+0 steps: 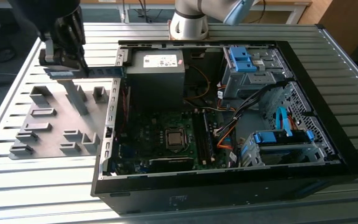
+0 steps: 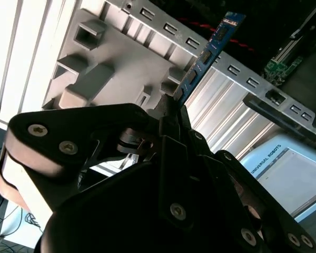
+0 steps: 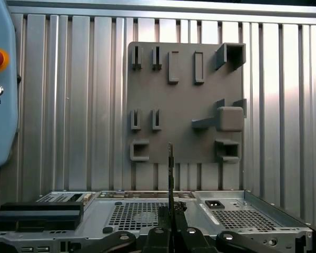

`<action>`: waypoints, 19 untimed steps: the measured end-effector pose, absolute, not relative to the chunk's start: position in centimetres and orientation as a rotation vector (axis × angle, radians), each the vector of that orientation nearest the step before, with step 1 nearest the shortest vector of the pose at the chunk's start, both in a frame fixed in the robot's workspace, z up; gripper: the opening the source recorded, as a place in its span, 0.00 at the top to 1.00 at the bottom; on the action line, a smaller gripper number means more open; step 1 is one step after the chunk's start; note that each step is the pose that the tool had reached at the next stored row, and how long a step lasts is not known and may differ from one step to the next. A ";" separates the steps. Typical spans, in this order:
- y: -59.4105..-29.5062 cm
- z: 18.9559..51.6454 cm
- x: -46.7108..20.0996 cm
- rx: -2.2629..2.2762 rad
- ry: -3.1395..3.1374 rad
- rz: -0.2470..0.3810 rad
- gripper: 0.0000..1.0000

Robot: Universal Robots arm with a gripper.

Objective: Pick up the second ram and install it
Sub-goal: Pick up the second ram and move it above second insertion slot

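The second ram (image 1: pixel 104 71) is a thin blue-green stick with dark chips, held level in the air above the gap between the grey holder tray (image 1: pixel 61 126) and the open computer case (image 1: pixel 229 116). My gripper (image 1: pixel 67 69) is shut on it near its middle. In the second wrist view the second ram (image 2: pixel 208 52) sticks out past my gripper (image 2: pixel 171 113) over the case's metal wall. In the first wrist view the second ram (image 3: pixel 170 168) is edge-on, rising from my gripper (image 3: pixel 171 219). The green motherboard (image 1: pixel 160 140) with its long black slots (image 1: pixel 207 135) lies inside the case.
A grey power supply (image 1: pixel 157 63) sits at the back of the case. Drive bays with blue clips (image 1: pixel 247 63) and orange cables (image 1: pixel 225 140) fill the exterior view's right side. The tray (image 3: pixel 184 100) carries upright posts. A teach pendant (image 3: pixel 0 79) lies on the ribbed metal table (image 1: pixel 42 182).
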State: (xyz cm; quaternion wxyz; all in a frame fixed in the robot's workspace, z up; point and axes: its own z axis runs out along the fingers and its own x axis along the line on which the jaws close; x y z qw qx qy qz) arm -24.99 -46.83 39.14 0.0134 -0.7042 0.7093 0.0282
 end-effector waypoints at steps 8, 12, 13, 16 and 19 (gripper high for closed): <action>-46.8 39.1 -22.5 -2.194 2.210 0.088 0.86; -46.8 39.1 -21.2 -2.194 2.210 0.088 0.86; -46.8 39.1 -20.9 -2.194 2.210 0.088 0.86; -46.8 39.1 -20.0 -2.194 2.210 0.088 0.86; -46.8 39.1 -19.1 -2.194 2.210 0.088 0.86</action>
